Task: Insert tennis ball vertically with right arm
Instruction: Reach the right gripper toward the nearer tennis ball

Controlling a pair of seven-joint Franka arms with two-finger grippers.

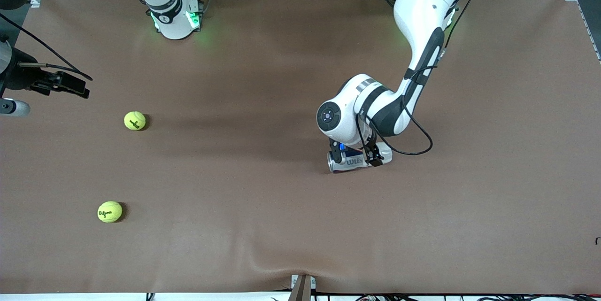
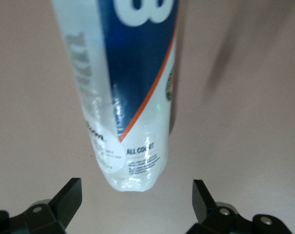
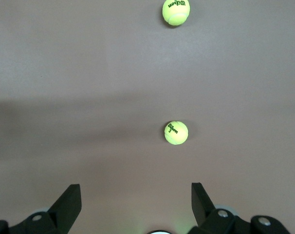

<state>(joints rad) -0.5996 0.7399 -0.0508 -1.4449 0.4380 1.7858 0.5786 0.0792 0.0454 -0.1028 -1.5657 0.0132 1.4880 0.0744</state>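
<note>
The left tool (image 1: 357, 154) hangs spread wide over a clear can (image 1: 359, 160) lying mid-table (image 1: 300, 244). The right tool (image 1: 61, 84), fingers parted and empty, waits at its end's edge, near two tennis balls (image 1: 134, 120) (image 1: 109, 212).

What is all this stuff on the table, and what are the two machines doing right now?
tennis balls: two, yellow-green, on the table toward the right arm's end; one lies farther from the front camera, the other nearer.
tennis ball can: one, clear plastic with a blue and white label, lying on its side near the table's middle, toward the left arm's end.
table: one, brown covering.
left gripper: black fingers open, just above the can, not yet closed on it.
right gripper: black, open and empty, up in the air at the right arm's end of the table, the balls in its wrist view.
</note>
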